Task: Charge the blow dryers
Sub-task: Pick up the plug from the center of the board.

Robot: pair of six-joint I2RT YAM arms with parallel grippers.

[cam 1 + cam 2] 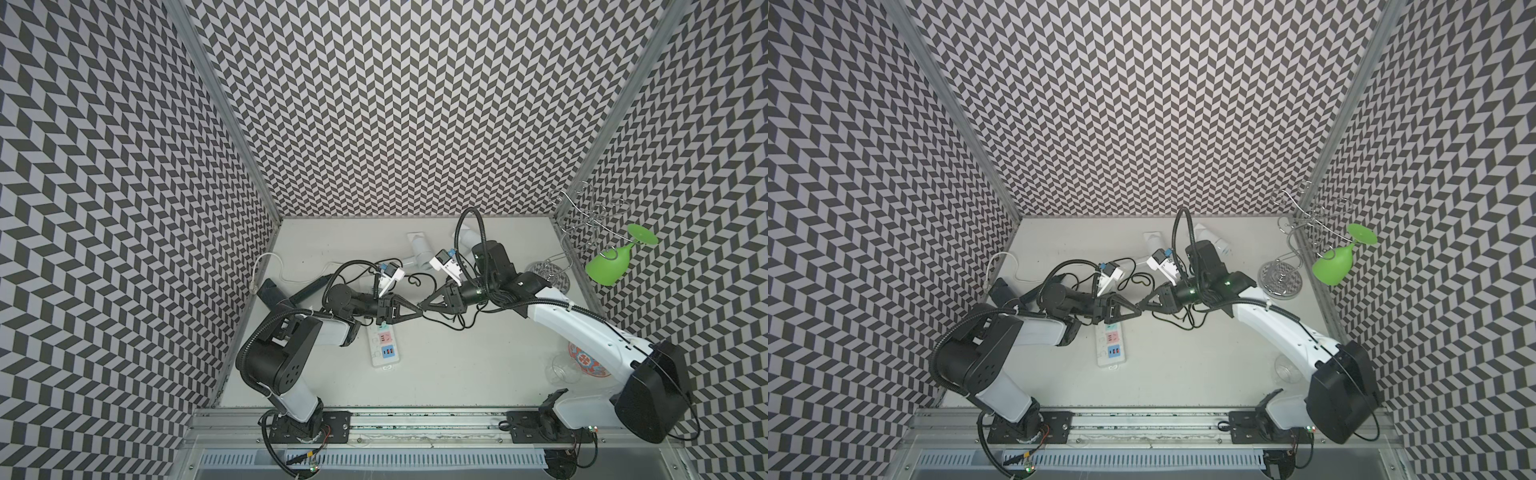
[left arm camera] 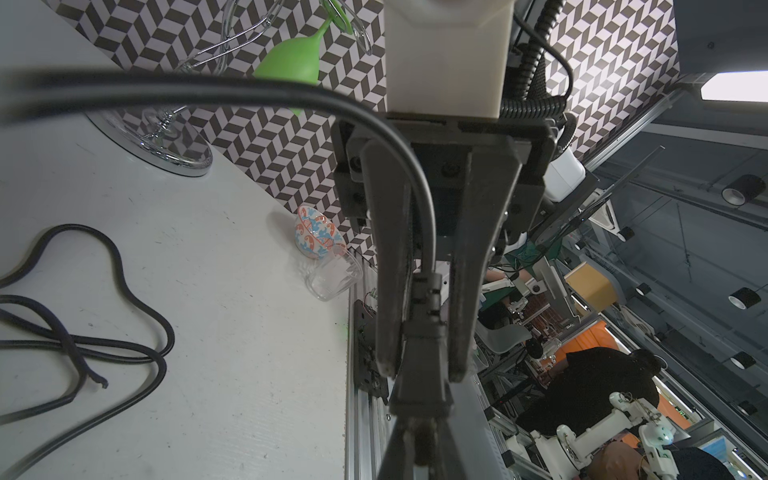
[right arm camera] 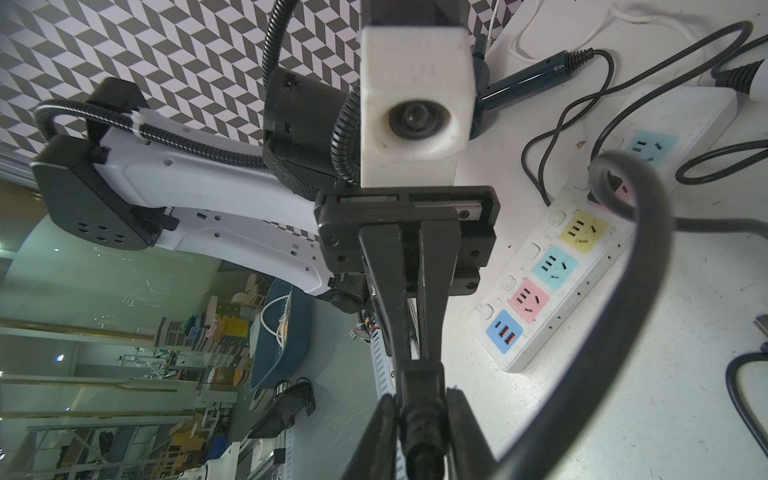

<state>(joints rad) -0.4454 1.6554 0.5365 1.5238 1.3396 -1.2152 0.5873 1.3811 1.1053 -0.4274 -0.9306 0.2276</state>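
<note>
White worktop (image 1: pixel 457 374) carries everything, and we read its layout as a charging station. The long white power strip with pastel sockets (image 1: pixel 384 347) lies near the left arm, running lengthwise toward the front edge, where both arms can reach it. Beyond it, toward the back wall, lie the blow dryers. A white plastic dryer with a flat nozzle (image 1: pixel 419 249) sits in the middle, and a second white dryer (image 1: pixel 468 239) is half hidden behind the right arm. A dark blue-black dryer (image 1: pixel 307 289) lies by the left wall. Their thin black cords (image 2: pixel 66 340) trail in loose loops over the worktop between dryers and strip. We cannot tell which cord belongs to which dryer, nor whether any socket is already filled.

Just beside the strip's far end the two pincers meet tip to tip. We take this for a handover, meant to turn a plug the right way for a socket. The left pincer (image 1: pixel 414 318) is pressed almost together, pinching the flat black plug (image 2: pixel 419 361) at the end away from its cord. The right pincer (image 1: pixel 427 306) stands a little wider. Its fingers (image 2: pixel 388 291) flank the plug's ribbed cord end and, as far as we can see, do not yet press on it, with the cord running back between them. We judge the plug to hang in the air, clear of the worktop.
</note>
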